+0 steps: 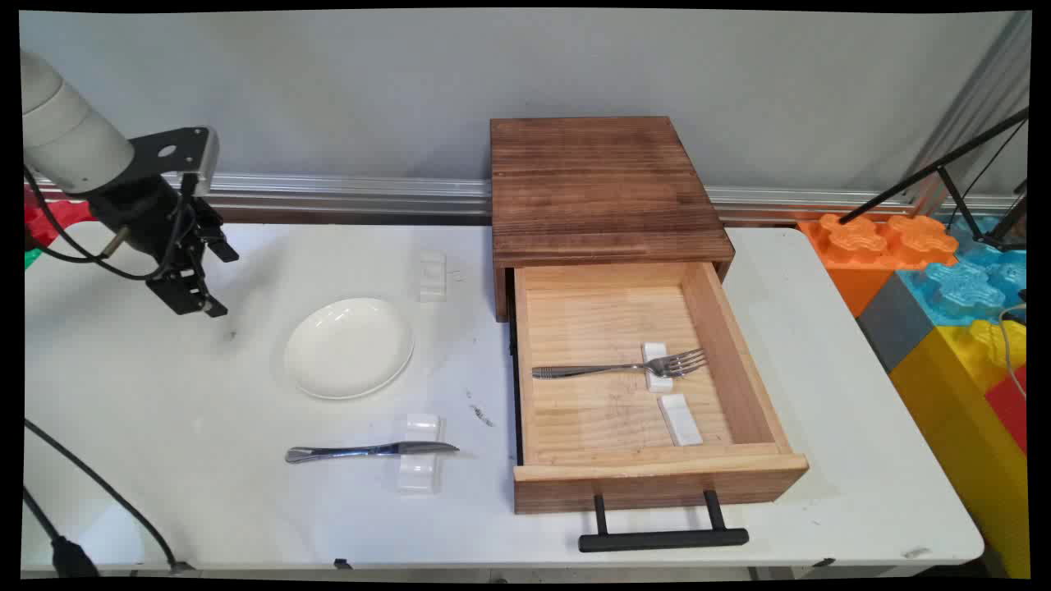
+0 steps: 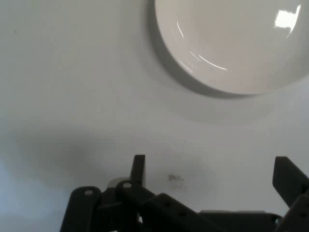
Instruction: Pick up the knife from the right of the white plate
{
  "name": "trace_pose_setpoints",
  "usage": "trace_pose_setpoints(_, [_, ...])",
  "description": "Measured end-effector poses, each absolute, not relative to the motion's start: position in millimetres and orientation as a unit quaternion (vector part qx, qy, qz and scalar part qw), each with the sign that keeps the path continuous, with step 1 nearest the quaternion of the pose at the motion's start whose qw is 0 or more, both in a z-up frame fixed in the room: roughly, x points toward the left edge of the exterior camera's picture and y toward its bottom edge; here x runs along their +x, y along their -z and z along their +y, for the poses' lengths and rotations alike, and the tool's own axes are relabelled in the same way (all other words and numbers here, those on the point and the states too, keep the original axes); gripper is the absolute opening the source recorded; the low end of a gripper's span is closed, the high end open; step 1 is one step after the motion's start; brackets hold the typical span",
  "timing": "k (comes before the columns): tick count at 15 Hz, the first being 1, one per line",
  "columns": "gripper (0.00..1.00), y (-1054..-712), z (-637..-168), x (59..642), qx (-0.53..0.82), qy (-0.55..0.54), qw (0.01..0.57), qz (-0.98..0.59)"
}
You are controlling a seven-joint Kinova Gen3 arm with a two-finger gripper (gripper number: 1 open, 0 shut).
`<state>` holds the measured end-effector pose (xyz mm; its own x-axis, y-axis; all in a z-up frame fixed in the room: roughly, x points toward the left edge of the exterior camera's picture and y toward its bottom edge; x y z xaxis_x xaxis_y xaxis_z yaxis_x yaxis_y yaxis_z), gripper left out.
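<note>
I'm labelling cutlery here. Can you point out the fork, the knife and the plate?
fork [image 1: 612, 370]: main view, middle of its handle, inside the open drawer.
knife [image 1: 361, 451]: main view, where handle meets blade.
plate [image 1: 349, 347]: main view, centre of its bowl.

Your gripper [image 1: 205, 283] hovers left of plate [image 1: 349, 347]; knife [image 1: 369, 451] below plate, open drawer [image 1: 649, 468] with fork [image 1: 620, 368] right of plate.

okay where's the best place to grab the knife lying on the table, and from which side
Probably the knife handle, from straight above. Its blade end rests on a white rest, so the handle looks slightly raised off the table, leaving room for the open pincer either side.
</note>
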<state>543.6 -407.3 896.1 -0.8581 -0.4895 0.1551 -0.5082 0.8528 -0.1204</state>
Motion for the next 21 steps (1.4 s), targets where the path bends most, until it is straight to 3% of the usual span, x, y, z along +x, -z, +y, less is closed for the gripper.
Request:
trace_pose_setpoints(12, [1.00,-891.3,-358.3,497.0,0.264,-0.008,0.163,-0.951])
trace_pose_setpoints(21, [1.00,-854.0,-333.9,444.1,0.247,0.013,0.186,-0.951])
